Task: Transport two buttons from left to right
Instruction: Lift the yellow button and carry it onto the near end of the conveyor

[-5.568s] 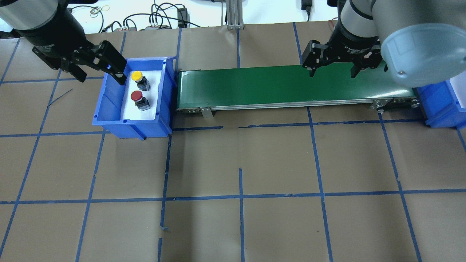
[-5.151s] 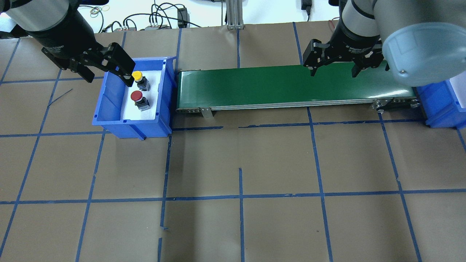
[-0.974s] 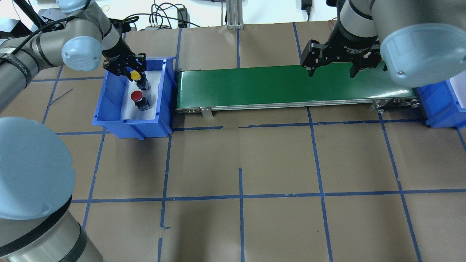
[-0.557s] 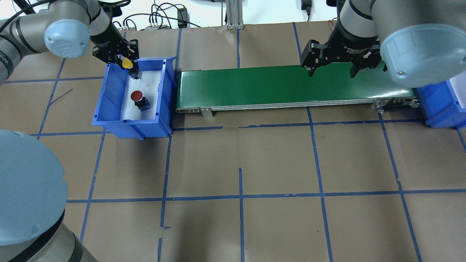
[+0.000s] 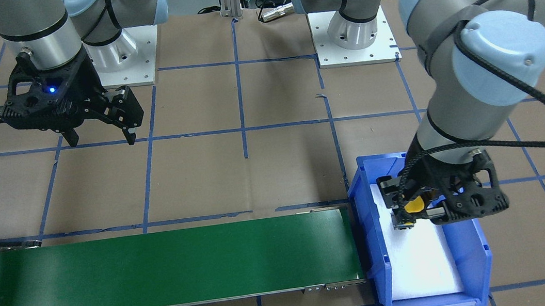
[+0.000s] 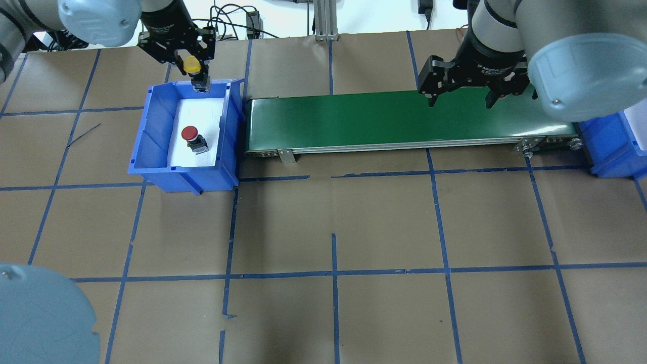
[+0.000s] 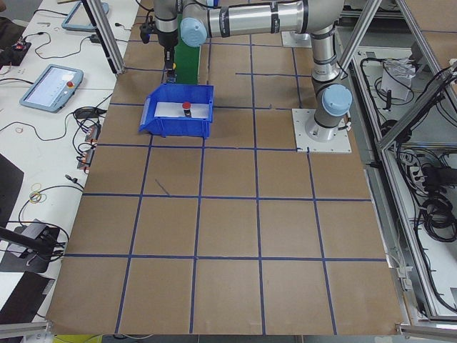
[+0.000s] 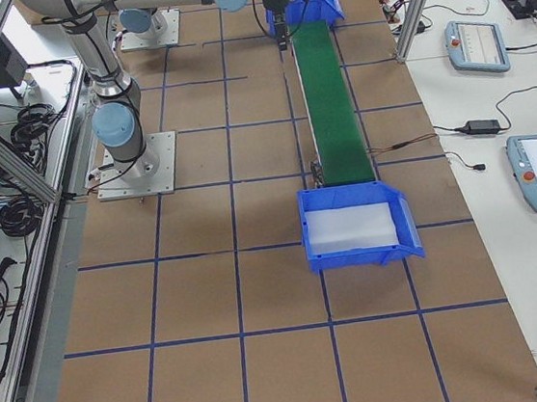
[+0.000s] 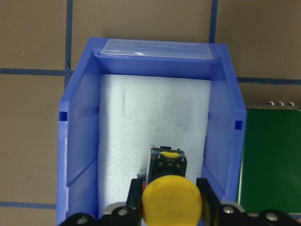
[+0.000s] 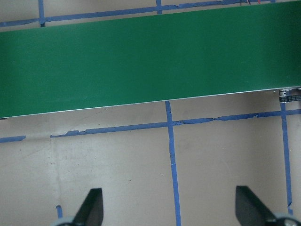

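My left gripper is shut on the yellow button and holds it in the air over the left blue bin. The left wrist view shows the yellow cap between the fingers, above the bin's white foam. The red button stands on the foam in the bin. In the front-facing view the gripper hides it. My right gripper is open and empty above the table beside the green conveyor belt.
A second blue bin with a white foam floor stands at the belt's right end. The belt runs between the two bins. Brown paper with blue tape lines covers the table. Cables lie along the far edge.
My left gripper closed on the yellow button, lifted it off the foam and carried it up and toward the belt. The red button and the right arm have not moved.
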Available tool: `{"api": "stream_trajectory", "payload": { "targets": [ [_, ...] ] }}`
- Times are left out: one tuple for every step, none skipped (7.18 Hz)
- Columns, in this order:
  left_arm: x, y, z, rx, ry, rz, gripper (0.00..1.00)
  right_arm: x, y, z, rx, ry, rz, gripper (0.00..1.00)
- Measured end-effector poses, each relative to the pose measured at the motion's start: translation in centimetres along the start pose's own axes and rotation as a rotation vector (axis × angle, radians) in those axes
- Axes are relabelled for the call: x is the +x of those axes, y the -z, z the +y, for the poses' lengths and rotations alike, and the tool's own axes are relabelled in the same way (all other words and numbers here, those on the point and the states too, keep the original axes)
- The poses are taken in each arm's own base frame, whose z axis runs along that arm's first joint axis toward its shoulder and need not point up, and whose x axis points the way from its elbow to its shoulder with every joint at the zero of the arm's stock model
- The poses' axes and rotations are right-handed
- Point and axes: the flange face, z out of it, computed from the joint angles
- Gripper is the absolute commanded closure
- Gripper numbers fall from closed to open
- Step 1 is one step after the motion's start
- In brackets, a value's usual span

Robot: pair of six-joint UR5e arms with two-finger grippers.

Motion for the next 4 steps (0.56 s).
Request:
{"api": "stream_trajectory", "payload": {
  "targets": [
    [2.6, 0.3, 0.7, 0.000, 0.014, 0.007, 0.98, 0.0, 0.0, 0.0, -0.001, 0.000, 0.000, 0.00],
    [5.1, 0.3, 1.4, -0.002, 0.028, 0.022, 0.98, 0.0, 0.0, 0.0, -0.001, 0.000, 0.000, 0.00],
    [7.3, -0.3, 1.8, -0.009, 0.037, 0.056, 0.98, 0.0, 0.0, 0.0, -0.001, 0.000, 0.000, 0.00],
    [9.3, -1.8, 1.8, -0.018, 0.042, 0.091, 0.98, 0.0, 0.0, 0.0, -0.001, 0.000, 0.000, 0.00]
  ]
}}
